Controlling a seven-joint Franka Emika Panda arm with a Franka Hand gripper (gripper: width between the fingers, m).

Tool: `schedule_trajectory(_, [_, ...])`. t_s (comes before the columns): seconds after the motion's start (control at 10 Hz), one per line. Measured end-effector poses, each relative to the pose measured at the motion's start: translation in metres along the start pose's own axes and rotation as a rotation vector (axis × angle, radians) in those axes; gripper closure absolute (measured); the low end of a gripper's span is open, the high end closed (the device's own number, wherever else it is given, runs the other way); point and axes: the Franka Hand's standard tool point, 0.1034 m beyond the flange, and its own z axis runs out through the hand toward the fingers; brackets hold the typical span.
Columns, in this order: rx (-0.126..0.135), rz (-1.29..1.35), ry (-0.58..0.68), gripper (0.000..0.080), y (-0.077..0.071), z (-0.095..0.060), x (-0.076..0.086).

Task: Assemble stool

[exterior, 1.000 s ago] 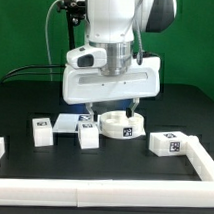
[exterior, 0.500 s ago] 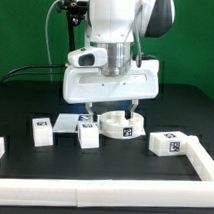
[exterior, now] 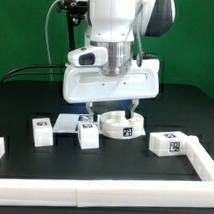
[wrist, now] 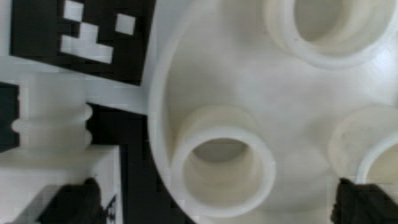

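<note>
The round white seat disc (exterior: pixel 121 125) lies on the black table, its underside sockets facing up. It fills the wrist view (wrist: pixel 267 110), where three round sockets show. My gripper (exterior: pixel 112 105) hangs just above the disc, open and empty. In the wrist view my gripper (wrist: pixel 217 200) has its dark fingertips (wrist: pixel 71 200) spread either side of one socket. Three white legs with square tags lie apart: one at the exterior view's left (exterior: pixel 40 131), one in the middle (exterior: pixel 88 135), one at the right (exterior: pixel 166 144). One leg's end (wrist: pixel 45 115) shows beside the disc.
The marker board (exterior: pixel 68 122) lies flat behind the left legs, and a tag of it shows in the wrist view (wrist: pixel 98 35). Long white border rails (exterior: pixel 113 171) run along the front and the right side (exterior: pixel 202 150). Cables hang behind the arm.
</note>
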Motion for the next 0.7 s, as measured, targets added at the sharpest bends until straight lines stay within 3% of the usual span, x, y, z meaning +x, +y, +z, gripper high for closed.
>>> schedule_trajectory(0.2, [0.005, 0.149, -0.004, 0.0151, 0.001, -0.004, -0.013])
schedule_trajectory(0.3, [0.008, 0.196, -0.009, 0.0151, 0.005, -0.002, -0.014])
schedule_trajectory(0.4, [0.009, 0.225, 0.006, 0.0151, 0.014, -0.007, -0.005])
schedule_trajectory(0.5, [-0.012, 0.223, 0.032, 0.0151, 0.017, -0.002, -0.007])
schedule_trajectory(0.6, [-0.021, 0.206, 0.025, 0.0151, 0.010, 0.009, -0.018])
schedule_trajectory(0.7, [-0.020, 0.202, 0.019, 0.0151, 0.009, 0.015, -0.016])
